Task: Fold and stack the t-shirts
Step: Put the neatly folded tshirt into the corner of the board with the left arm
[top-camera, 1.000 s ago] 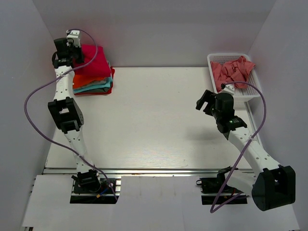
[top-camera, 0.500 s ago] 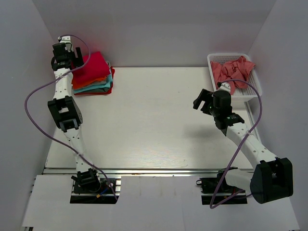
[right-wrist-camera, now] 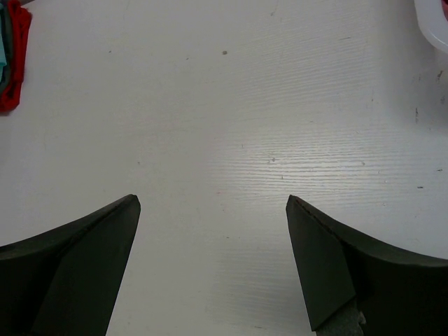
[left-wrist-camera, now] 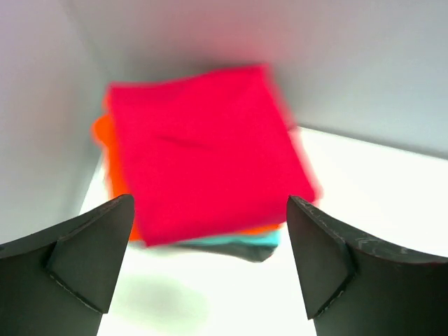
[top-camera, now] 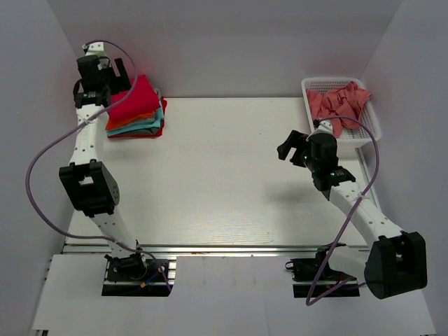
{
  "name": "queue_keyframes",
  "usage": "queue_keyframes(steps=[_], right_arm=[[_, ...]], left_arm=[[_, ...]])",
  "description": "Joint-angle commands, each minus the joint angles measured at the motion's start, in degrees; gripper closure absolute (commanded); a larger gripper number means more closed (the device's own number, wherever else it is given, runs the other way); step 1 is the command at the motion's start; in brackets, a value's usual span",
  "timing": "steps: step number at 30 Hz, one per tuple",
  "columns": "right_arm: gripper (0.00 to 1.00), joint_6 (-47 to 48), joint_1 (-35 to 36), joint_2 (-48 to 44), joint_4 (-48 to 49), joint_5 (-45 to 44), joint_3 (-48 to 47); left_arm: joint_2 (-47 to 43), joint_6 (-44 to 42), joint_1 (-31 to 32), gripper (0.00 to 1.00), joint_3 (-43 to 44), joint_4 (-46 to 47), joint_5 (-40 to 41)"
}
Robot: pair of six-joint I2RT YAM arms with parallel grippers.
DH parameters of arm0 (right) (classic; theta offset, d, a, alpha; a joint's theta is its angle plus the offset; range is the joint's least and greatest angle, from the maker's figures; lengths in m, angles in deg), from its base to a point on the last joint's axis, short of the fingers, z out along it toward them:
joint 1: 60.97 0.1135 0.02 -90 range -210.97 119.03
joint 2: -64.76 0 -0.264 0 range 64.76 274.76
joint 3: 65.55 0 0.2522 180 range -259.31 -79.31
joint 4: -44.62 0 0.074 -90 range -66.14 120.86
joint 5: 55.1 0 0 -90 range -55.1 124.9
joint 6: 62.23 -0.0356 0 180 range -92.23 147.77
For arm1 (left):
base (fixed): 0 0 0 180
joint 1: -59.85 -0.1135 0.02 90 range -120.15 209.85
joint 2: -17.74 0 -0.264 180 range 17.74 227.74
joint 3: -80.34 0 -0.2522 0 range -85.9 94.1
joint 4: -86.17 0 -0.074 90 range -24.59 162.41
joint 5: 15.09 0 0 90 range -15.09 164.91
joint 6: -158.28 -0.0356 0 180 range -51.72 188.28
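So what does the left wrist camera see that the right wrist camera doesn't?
Only left wrist: the folded pile seen from above, crimson t-shirt on top, orange t-shirt beneath. Only right wrist: a corner of the white basket. Both: the white table, an open gripper of their own (left gripper, right gripper), and the pile, though the right catches just red, dark green and teal t-shirt edges.

soft matt cloth t-shirts (top-camera: 136, 106), white plastic mesh basket (top-camera: 350, 143), pale matt table (top-camera: 217, 175) with fine wood grain

White arms (top-camera: 364, 214), black joints (top-camera: 87, 187), purple cables (top-camera: 28, 178)
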Motion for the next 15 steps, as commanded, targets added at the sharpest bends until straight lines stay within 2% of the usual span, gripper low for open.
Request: queue_keyframes(steps=[1,3,4,9,12,15], right_arm=[[0.09,1.5,-0.1,-2.9,4.6,0.6,3.3],[0.09,1.5,-0.2,-3.8,5.6,0.5,4.4],[0.09,1.5,-0.1,-4.4,5.7,0.7,5.4],[0.09,2.3,-0.1,-6.2,5.3,1.0,7.4],[0.09,3.1,-0.1,-7.1,5.1,-0.2,9.2],[0.09,2.6,-0.1,-7.3,5.7,0.2,11.0]], left_arm=[[-11.8,4.2,6.6,0.00,-13.6,5.2,-3.4],[-17.1,6.9,9.8,0.00,-23.3,11.6,-3.9],[-21.5,8.2,13.1,0.00,-31.8,16.3,-3.9],[-30.5,12.4,23.0,0.00,-51.6,21.3,-9.8],[-35.3,13.4,29.1,0.00,-58.8,21.4,-7.9],[-40.1,13.5,32.6,0.00,-63.9,20.0,-1.8]])
